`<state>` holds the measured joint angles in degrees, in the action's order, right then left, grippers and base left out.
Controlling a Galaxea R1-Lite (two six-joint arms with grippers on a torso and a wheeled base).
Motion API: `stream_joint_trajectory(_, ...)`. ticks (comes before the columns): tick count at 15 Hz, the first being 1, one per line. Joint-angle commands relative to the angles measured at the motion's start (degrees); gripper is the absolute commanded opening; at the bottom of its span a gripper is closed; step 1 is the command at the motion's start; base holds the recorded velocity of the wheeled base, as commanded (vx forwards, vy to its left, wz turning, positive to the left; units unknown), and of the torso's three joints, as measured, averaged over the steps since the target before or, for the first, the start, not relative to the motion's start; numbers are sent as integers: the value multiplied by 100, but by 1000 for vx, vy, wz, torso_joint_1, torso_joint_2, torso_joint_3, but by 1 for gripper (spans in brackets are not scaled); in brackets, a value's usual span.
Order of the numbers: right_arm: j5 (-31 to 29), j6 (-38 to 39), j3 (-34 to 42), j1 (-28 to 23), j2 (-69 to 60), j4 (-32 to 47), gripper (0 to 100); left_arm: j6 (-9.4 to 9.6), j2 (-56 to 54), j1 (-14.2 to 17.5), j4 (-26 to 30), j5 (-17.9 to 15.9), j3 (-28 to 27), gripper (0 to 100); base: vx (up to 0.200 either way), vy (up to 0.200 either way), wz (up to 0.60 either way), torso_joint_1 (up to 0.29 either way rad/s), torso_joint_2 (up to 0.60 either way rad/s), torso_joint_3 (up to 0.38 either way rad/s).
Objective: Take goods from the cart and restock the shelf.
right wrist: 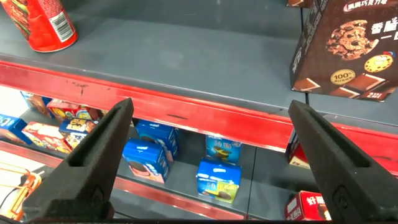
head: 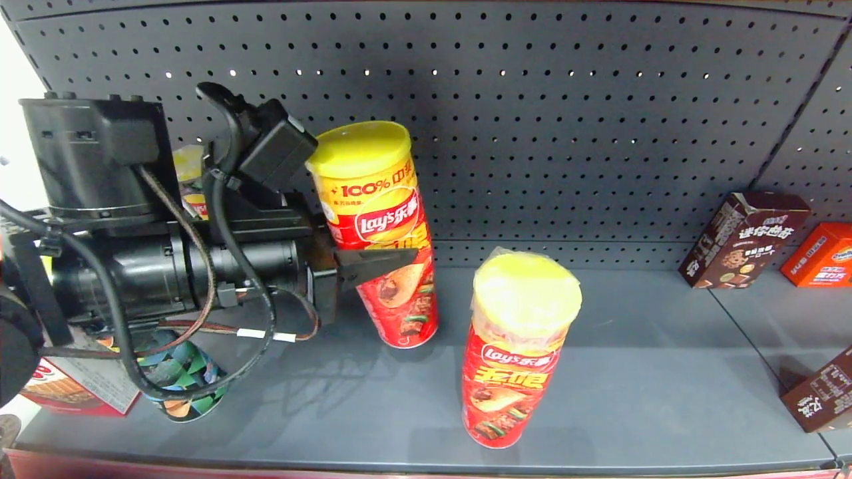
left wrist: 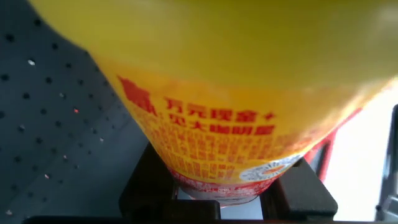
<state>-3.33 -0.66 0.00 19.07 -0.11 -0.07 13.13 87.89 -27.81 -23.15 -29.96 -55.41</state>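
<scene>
Chip can [head: 373,193], clamped mid-body by the left gripper [head: 383,256], is held tilted in the air above the shelf [head: 632,372]. Let go at this lean, it could topple onto the second chip can [head: 516,352] nearby. It is red with a yellow lid. The right gripper [right wrist: 211,106] hangs spread wide, empty.

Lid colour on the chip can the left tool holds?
Yellow: the plastic lid on the red-and-yellow chip can; head view shows it best.

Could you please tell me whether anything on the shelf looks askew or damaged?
Little stands out. The front chip can has crinkled clear wrap around its lid; the rear chip can in the left tool seems slightly tilted, perhaps perspective.
</scene>
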Motion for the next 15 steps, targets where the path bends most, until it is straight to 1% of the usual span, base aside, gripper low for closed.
stream_joint_trajectory(1,-1,-4,0,1,11,-1,100,85,448,12,-5,17,-330,0,0,0,0,0,0,0)
stream_joint_trajectory(2,-1,-4,0,9,11,-1,100,331,826,38,39,8,-779,0,0,0,0,0,0,0)
stream_joint_trajectory(3,-1,-4,0,1,11,-1,100,462,975,47,47,-9,-963,0,0,0,0,0,0,0)
stream_joint_trajectory(4,-10,-4,0,9,11,-1,100,550,1142,47,56,-36,-1183,0,0,0,0,0,0,0)
stream_joint_trajectory(6,-1,-4,0,1,11,-1,100,612,1362,47,65,-45,-1420,0,0,0,0,0,0,0)
stream_joint_trajectory(7,-1,4,0,1,11,-1,100,603,1520,47,83,-97,-1596,0,0,0,0,0,0,0)
stream_joint_trajectory(8,-1,-4,0,1,11,-1,100,612,1634,47,214,-176,-1719,0,0,0,0,0,0,0)
stream_joint_trajectory(10,-1,-4,0,1,11,-1,100,638,1784,47,496,-176,-1983,0,0,0,0,0,0,0)
stream_joint_trajectory(13,-1,-4,0,1,11,-1,100,682,2021,38,513,-194,-2203,0,0,0,0,0,0,0)
stream_joint_trajectory(15,-1,-4,0,1,11,-1,100,682,2118,30,513,-194,-2246,0,0,0,0,0,0,0)
